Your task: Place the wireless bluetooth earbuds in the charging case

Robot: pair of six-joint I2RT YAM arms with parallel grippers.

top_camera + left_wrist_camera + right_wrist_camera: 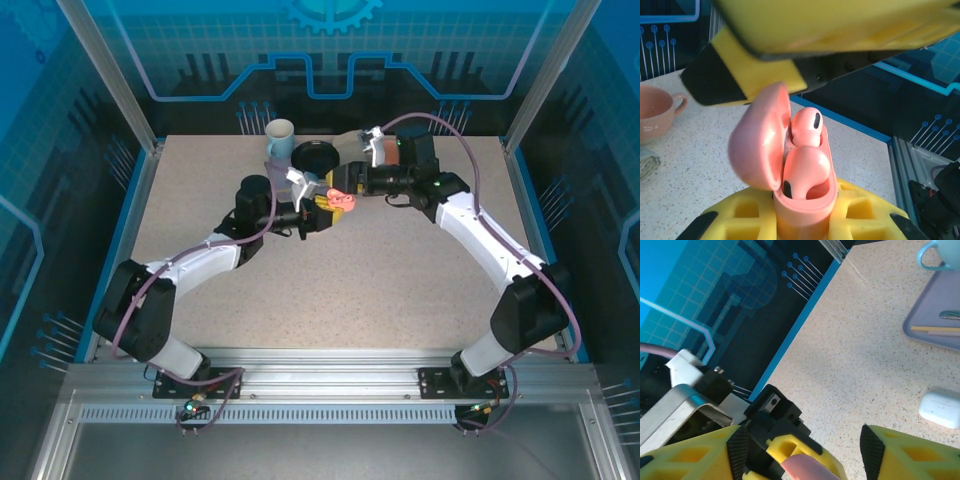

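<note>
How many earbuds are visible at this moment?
2 earbuds, both pink, sit in the open pink case, one above the other in the left wrist view. More may be hidden in the closed white case.

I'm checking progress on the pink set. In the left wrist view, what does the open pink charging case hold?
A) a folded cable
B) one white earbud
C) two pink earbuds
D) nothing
C: with its lid swung open, the pink charging case shows two pink earbuds in its body, one above the other.
</note>
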